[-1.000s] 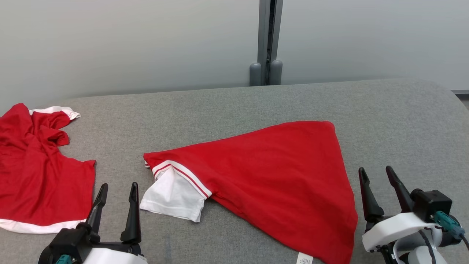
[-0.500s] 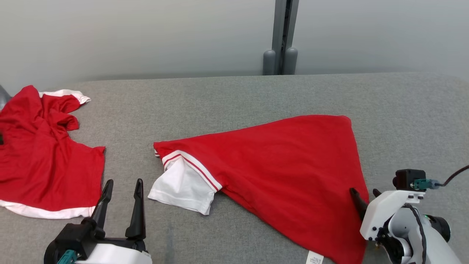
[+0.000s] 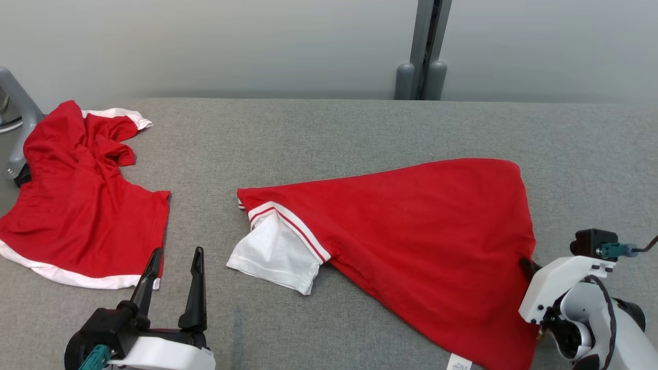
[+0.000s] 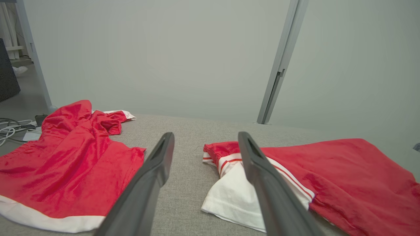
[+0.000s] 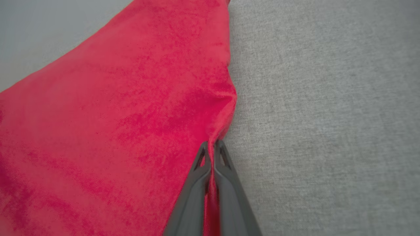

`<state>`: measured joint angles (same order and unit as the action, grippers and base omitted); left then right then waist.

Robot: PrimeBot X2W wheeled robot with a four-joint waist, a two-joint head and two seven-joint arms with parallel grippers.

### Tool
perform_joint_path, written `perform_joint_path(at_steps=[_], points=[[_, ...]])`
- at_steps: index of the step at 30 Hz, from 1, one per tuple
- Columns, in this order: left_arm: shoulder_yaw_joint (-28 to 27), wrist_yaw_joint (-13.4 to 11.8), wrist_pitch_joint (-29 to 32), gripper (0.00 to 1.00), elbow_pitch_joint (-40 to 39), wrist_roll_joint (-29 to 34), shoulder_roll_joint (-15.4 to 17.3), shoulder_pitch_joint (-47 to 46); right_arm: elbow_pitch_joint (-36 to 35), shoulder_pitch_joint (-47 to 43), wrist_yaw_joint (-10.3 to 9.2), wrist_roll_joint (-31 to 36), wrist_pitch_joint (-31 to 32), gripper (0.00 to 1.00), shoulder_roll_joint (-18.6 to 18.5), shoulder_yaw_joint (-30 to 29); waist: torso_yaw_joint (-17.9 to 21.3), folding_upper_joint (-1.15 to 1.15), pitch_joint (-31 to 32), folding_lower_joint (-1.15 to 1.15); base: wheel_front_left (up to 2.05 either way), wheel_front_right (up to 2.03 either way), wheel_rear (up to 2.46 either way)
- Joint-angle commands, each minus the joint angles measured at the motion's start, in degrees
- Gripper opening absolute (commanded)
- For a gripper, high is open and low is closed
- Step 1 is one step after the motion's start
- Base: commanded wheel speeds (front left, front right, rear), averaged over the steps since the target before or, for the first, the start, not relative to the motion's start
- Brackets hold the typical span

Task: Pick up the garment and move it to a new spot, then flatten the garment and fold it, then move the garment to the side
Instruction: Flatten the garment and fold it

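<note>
A broad band of the grey woven fabric tabletop (image 3: 329, 128) is lying bare along the far side, in front of the pale wall. A narrower lane is running between the crumpled red garment with a white hem (image 3: 82, 216) on the left and the flat red triangular garment with a white sleeve (image 3: 411, 231). The left gripper (image 3: 177, 252), fingers spread, is pointing toward this lane. The right gripper (image 5: 213, 144) is pinching the triangular garment's right edge, with bare grey cloth stretching away beside it. A grey upright metal post (image 3: 424, 51) is standing behind the far edge, and a grey bent metal bar (image 3: 15, 103) is crowding the far left corner
</note>
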<state>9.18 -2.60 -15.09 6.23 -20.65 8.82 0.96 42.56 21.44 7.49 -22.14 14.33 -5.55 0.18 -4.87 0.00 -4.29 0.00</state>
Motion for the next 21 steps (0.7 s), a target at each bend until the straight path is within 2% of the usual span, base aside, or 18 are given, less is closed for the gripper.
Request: perform_joint_path(at_steps=[1,12,21], points=[[-0.1,0.2,-0.1,1.00,0.1,0.4,0.1,-1.0,-0.5,1.3,0.01,-0.1,-1.2,0.00,-0.7,-0.6,-0.5,0.00,-0.2,0.00,0.00,0.00,0.00],[0.8,1.1,-0.1,1.00,0.5,0.8,-1.3,-2.8,1.5,9.3,0.01,-0.1,0.1,0.00,-4.9,-1.6,-4.1,0.00,-4.3,0.00,0.00,0.00,0.00],[1.2,2.3,-0.1,1.00,1.6,1.6,-2.4,-5.8,8.2,18.4,0.01,-0.7,-0.9,0.00,-8.3,-1.3,-6.1,0.00,-8.2,0.00,0.00,0.00,0.00]])
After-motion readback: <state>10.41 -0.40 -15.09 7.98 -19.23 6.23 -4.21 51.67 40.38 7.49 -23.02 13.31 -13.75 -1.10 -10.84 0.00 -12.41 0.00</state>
